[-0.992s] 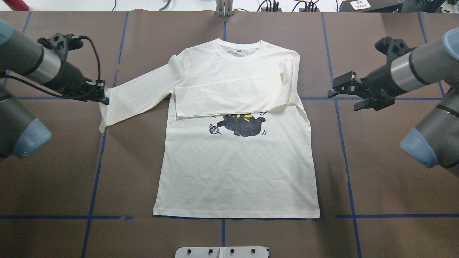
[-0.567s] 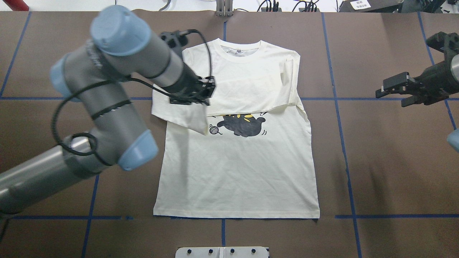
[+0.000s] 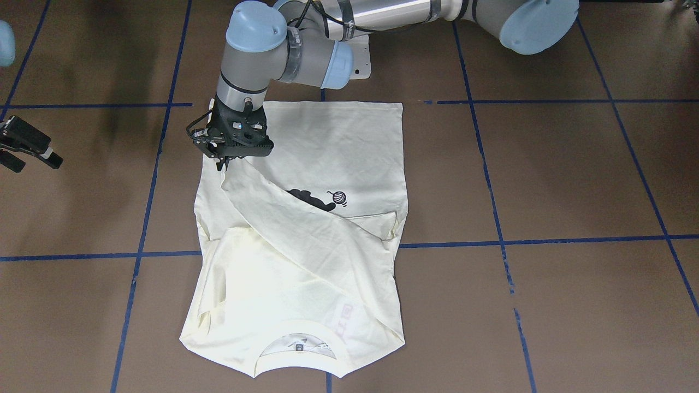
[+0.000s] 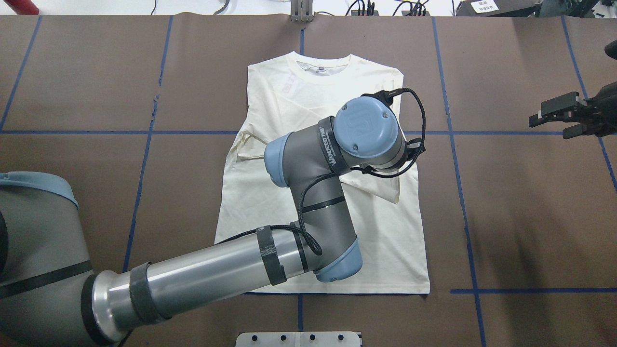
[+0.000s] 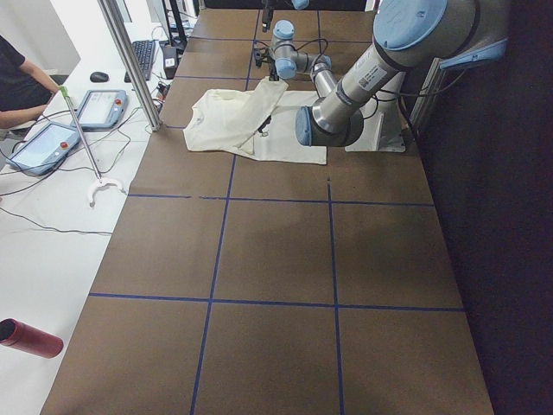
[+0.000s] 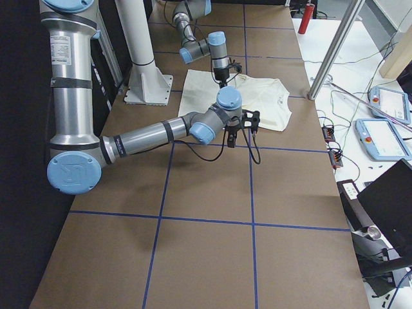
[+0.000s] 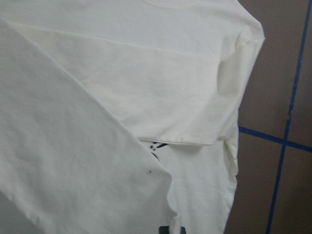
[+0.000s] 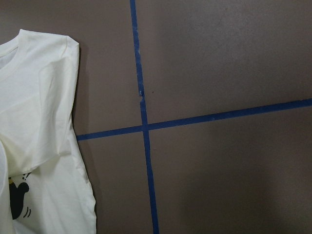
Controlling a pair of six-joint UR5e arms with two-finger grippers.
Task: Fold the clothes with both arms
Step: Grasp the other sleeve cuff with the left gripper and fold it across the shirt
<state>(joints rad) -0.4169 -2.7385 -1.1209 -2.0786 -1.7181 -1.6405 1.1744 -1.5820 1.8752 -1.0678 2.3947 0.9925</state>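
Right now the cream T-shirt (image 4: pixel 250 207) lies flat in the middle of the counter (image 4: pixel 506 217), collar toward the far edge and hem toward the robot's edge. The left arm (image 4: pixel 217 274) reaches across it. The left fingers (image 3: pixel 225 161) are closed on the cuff end of one long sleeve (image 3: pixel 306 229), which runs slantwise over the chest from the shirt's edge on the robot's left. It hides most of the black cat, though the yarn ball (image 3: pixel 339 197) shows. The right fingers (image 4: pixel 554 105) hang spread apart and empty over the bare counter on the right, well apart from the shirt.
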